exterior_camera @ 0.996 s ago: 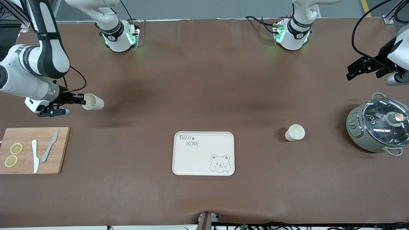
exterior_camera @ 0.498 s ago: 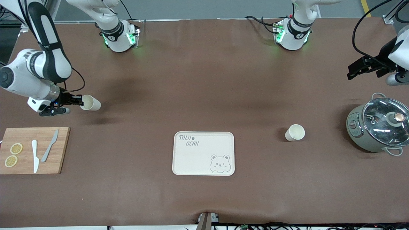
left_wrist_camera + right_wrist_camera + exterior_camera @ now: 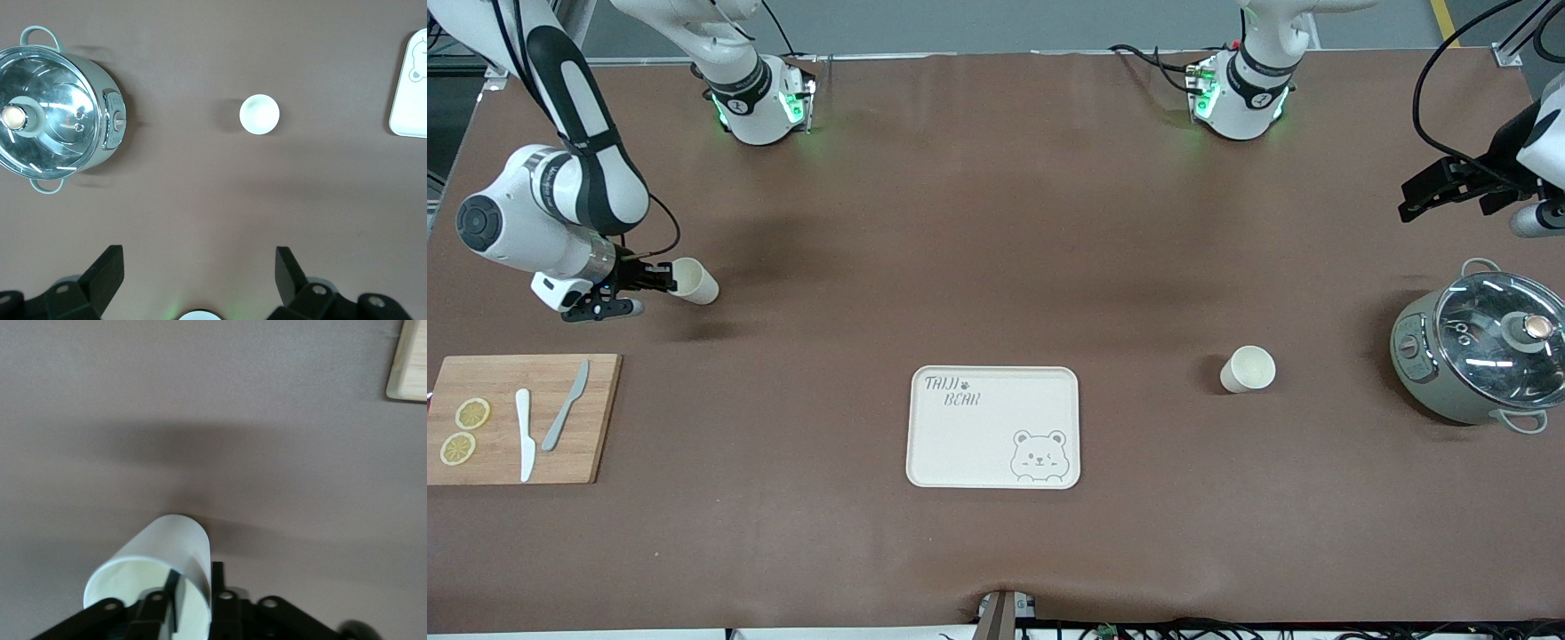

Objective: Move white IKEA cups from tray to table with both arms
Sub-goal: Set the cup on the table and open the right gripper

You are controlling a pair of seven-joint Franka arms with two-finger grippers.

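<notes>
Cup (image 3: 694, 281) let go by R pincer (image 3: 665, 277), rim still between its fingers, L pincer (image 3: 1436, 188) open.

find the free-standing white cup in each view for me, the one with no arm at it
Front view: the free-standing cup stands upright on the brown table between the bear tray and the lidded pot.
Left wrist view: the same cup is seen from straight above, again between the pot and the tray's corner.
Right wrist view: not in it; the cup there is the other one.
Shared landmark: the lidded pot.
</notes>
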